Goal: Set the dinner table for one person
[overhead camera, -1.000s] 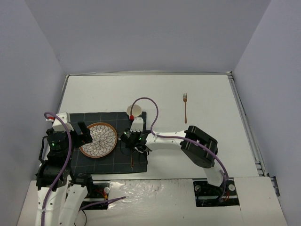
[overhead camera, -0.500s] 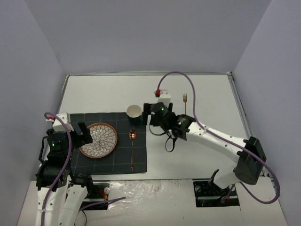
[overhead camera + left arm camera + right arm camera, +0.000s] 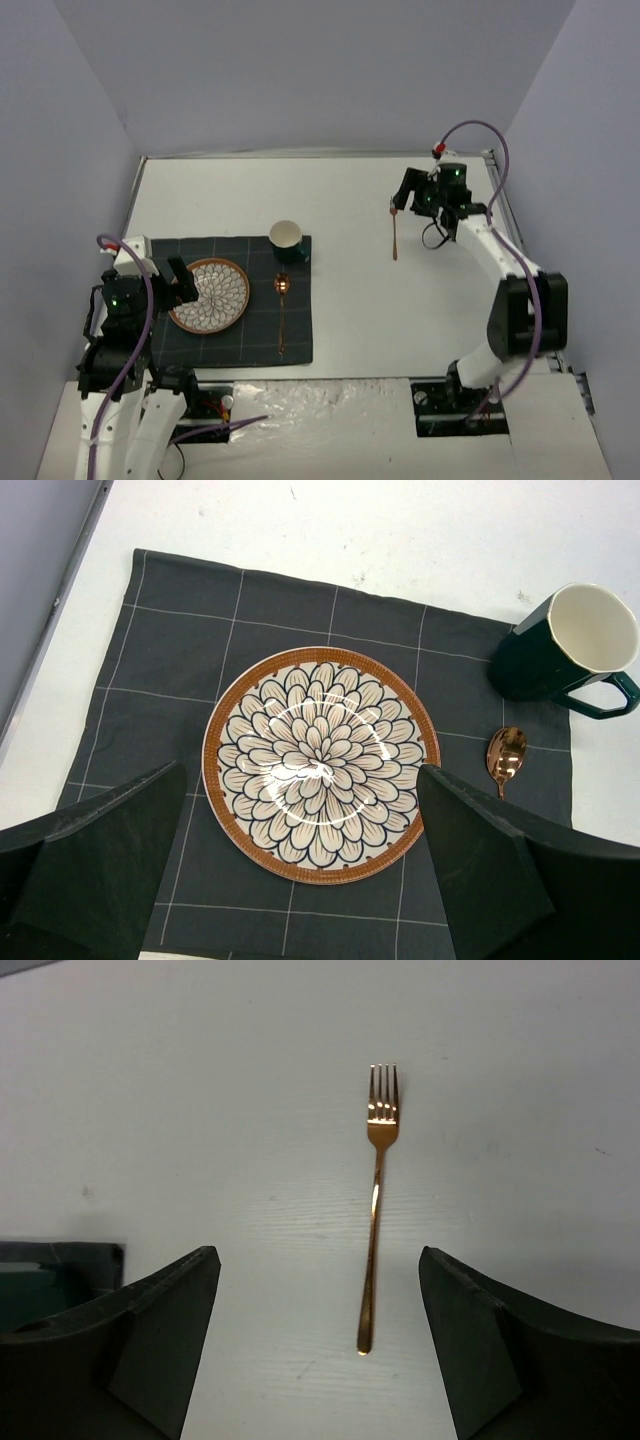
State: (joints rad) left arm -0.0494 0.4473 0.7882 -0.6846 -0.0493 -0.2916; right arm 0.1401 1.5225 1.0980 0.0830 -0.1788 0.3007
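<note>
Dinner table [image 3: 340, 200] — white, flat, metal-railed

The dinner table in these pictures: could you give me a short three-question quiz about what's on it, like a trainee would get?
1. Multiple choice: in the top view, what lies on the placemat just right of the plate? A) spoon B) knife C) napkin
2. True or false: the fork lies on the placemat.
3. Short answer: which arm's gripper hangs open above the plate?

Key:
1. A.
2. False. It lies on the bare dinner table, away from the mat.
3. The left gripper.
</note>
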